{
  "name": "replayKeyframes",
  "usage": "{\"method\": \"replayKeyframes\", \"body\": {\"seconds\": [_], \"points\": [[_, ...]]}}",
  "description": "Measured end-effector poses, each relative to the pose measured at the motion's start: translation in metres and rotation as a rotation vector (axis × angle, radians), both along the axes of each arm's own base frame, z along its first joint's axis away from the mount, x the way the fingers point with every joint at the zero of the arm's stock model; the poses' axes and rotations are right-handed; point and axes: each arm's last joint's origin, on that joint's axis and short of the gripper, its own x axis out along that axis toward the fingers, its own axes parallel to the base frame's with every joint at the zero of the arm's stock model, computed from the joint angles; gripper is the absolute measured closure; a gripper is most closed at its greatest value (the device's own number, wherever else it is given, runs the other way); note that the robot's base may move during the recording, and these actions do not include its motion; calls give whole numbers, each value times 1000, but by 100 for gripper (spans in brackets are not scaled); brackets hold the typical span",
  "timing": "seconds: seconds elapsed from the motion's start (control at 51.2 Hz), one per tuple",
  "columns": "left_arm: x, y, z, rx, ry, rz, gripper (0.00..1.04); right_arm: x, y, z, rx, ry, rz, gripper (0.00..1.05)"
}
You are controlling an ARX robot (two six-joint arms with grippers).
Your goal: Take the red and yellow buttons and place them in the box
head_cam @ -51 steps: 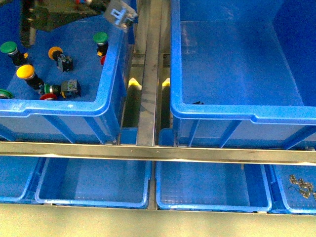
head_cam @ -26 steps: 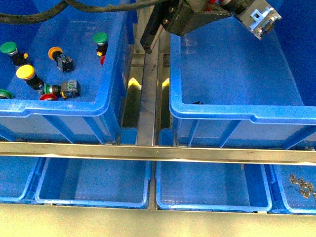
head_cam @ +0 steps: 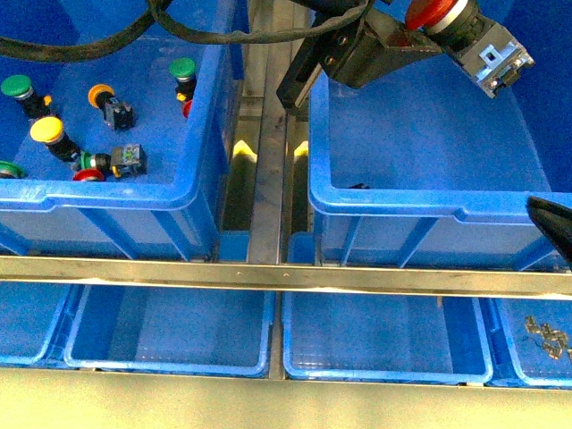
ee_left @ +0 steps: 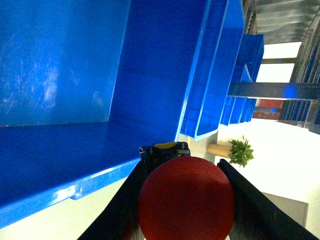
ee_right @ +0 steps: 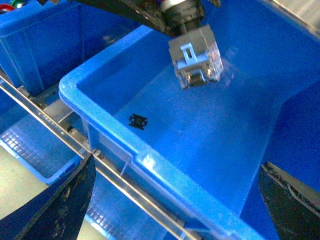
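While the left gripper (head_cam: 418, 37) hangs over the far end of the large deep blue plastic crate (head_cam: 429, 211), at 1 o'clock in the front view, its fingers (ee_left: 125, 200) are clamped on the red mushroom-cap push button (head_cam: 435, 11), one on each side of the cap. The button's clear-grey switch body (head_cam: 493, 59) sticks out toward 4 o'clock and sits in the air above the crate floor.

The yellow mushroom-cap push button (head_cam: 46, 131) lies tipped over in the second blue crate (head_cam: 107, 193), at 9 o'clock from the held one. It's just beside a green-capped button (head_cam: 15, 87), and an orange-capped button (head_cam: 100, 94) is near it at 2 o'clock.

The right gripper (ee_right: 175, 170) sits at the big crate's near rim, at 4 o'clock in the front view. Its dark fingers (ee_right: 65, 200) are spread wide with nothing between them.

A small black piece (ee_right: 137, 121) lies on the big crate's floor, close to the near wall.
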Motion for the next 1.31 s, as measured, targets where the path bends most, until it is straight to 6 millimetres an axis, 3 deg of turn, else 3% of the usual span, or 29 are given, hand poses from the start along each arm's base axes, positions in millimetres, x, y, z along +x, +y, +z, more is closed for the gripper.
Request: {"method": "replayKeyframes", "body": {"seconds": [0.312, 0.664, 0.918, 1.308], "points": [[-2, -5, -1, 10, -6, 1, 71, 52, 20, 5, -106, -109, 39, 7], [0, -7, 5, 3, -16, 2, 71, 81, 30, -5, -161, -130, 46, 7], [3, -7, 8, -1, -21, 2, 71, 98, 24, -11, -185, -131, 5, 7], [6, -5, 1, 9, -3, 7, 71, 102, 18, -8, -183, -144, -20, 58]]}}
